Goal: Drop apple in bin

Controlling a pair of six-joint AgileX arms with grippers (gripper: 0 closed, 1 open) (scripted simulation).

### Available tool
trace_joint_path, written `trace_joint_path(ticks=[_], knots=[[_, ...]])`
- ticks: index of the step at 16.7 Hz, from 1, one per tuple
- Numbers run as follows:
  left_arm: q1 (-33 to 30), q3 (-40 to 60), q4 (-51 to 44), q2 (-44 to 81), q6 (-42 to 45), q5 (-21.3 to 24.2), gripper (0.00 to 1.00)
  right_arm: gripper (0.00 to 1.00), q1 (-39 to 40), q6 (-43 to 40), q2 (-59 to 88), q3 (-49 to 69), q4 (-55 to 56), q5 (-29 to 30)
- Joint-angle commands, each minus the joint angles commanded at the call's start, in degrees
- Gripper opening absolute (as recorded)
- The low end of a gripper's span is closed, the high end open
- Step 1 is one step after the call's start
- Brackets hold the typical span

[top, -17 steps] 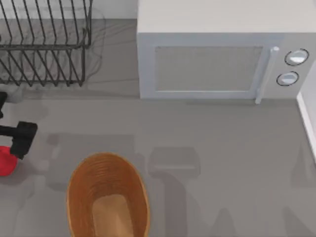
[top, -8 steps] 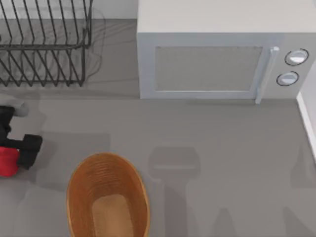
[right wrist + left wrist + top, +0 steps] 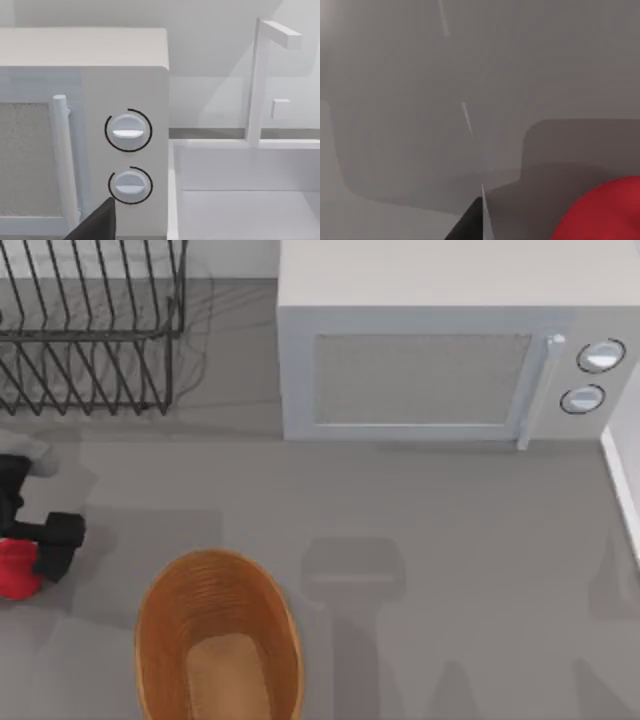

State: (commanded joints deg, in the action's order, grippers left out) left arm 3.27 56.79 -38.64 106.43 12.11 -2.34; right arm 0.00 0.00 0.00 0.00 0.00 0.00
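Top view puts the apple (image 3: 14,567) at the far left edge of the frame, about two-thirds of the way down, with the left end effector (image 3: 40,545) right against it: one dark finger (image 3: 60,540) sits touching the fruit's right side, and the rest of the arm runs off the left edge. The other finger is out of sight, so I cannot tell whether the left end effector is clamped on the apple or merely around it. The bin (image 3: 160,630) stands in the lower left of the frame, just to the right of and below the apple, and its tan floor is bare.

As a judgement, the task is in its early part: the apple is reached and perhaps grasped, but the carry over the basket's rim and the release both remain.

Top view alone shows how apple and bin lie, plus the black dish rack (image 3: 90,330) in the upper left and the microwave (image 3: 440,350) across the top. The left wrist view adds a close look at the apple's red curve (image 3: 600,212) beside a dark fingertip (image 3: 470,222) over the grey table (image 3: 420,100). The right wrist view faces the microwave dials (image 3: 128,131) and a white sink (image 3: 245,200), with a dark finger (image 3: 97,222) of the right end effector at its lower edge; its opening cannot be told.
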Motion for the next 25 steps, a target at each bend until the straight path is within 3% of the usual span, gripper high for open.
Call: trace_joint_path(ticks=[6,7,14,15,18,25], knots=[[0.0,0.0,0.0,0.0,0.0,0.0,0.02,1.0,0.0,0.0,0.0,0.0,0.0,0.0],[0.0,0.0,0.0,0.0,0.0,0.0,0.0,1.0,0.0,0.0,0.0,0.0,0.0,0.0],[0.0,0.0,0.0,0.0,0.0,0.0,0.0,1.0,0.0,0.0,0.0,0.0,0.0,0.0],[-0.46,0.33,-1.09,-1.35,-0.99,2.63,0.0,1.0,0.0,0.0,0.0,0.0,0.0,0.0],[-0.49,2.43,-3.34,-1.67,-0.97,2.63,0.0,1.0,0.0,0.0,0.0,0.0,0.0,0.0],[-0.76,17.96,-26.58,-7.25,-1.12,2.58,0.0,1.0,0.0,0.0,0.0,0.0,0.0,0.0]])
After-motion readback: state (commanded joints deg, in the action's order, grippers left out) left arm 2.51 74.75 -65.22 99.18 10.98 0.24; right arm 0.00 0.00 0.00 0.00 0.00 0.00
